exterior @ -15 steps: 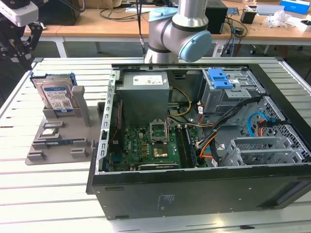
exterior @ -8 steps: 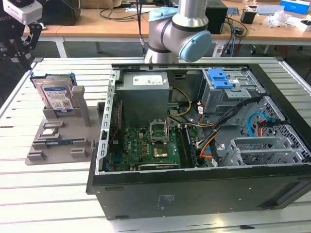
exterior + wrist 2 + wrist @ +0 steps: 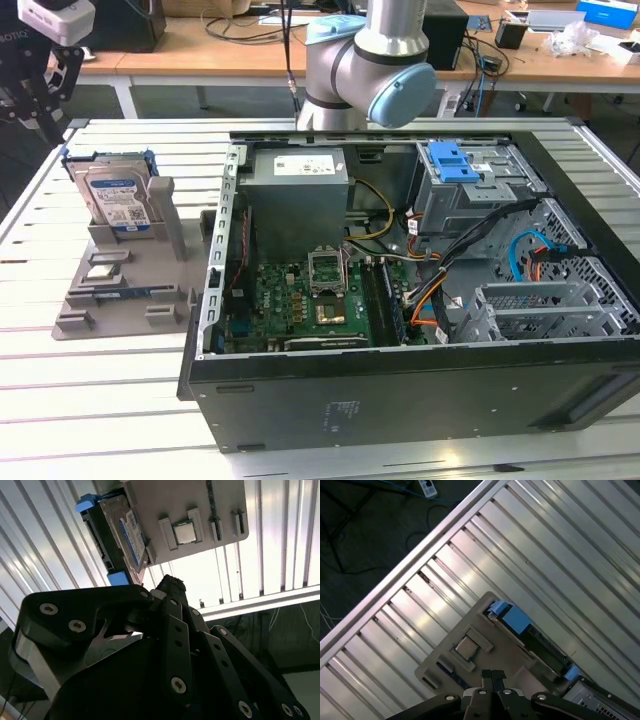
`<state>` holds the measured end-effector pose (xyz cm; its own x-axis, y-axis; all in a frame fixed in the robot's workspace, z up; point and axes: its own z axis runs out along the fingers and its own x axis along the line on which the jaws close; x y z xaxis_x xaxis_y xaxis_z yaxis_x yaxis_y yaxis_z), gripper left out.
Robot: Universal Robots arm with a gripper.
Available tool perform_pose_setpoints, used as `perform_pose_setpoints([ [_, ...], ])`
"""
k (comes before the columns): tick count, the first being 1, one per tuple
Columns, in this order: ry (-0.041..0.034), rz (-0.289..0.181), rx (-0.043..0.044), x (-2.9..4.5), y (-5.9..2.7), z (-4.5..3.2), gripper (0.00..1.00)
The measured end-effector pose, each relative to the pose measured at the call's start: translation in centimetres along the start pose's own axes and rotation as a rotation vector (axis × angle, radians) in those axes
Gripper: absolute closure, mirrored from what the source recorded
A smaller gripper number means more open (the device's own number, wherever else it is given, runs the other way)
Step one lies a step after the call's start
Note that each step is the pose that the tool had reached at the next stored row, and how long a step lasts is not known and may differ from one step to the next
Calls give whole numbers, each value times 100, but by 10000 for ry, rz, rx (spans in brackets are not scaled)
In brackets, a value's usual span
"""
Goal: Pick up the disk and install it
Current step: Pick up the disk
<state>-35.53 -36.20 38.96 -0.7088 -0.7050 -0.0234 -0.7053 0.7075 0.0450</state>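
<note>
No legible text or numbers.

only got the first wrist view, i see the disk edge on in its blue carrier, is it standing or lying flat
Observer: The disk stands upright in the grey holder, in the exterior view.
Operator: where's the pc it goes in
Observer: The open computer case lies beside the holder, toward the exterior view's right.
Operator: gripper touching the disk
Observer: No, the gripper hangs above the disk, apart from it, shut on nothing.
</note>
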Motion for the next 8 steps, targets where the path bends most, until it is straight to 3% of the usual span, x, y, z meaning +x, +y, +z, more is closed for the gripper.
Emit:
perform_pose_setpoints([
  [8, 53, -1144, -26, 0, 0, 0, 90],
])
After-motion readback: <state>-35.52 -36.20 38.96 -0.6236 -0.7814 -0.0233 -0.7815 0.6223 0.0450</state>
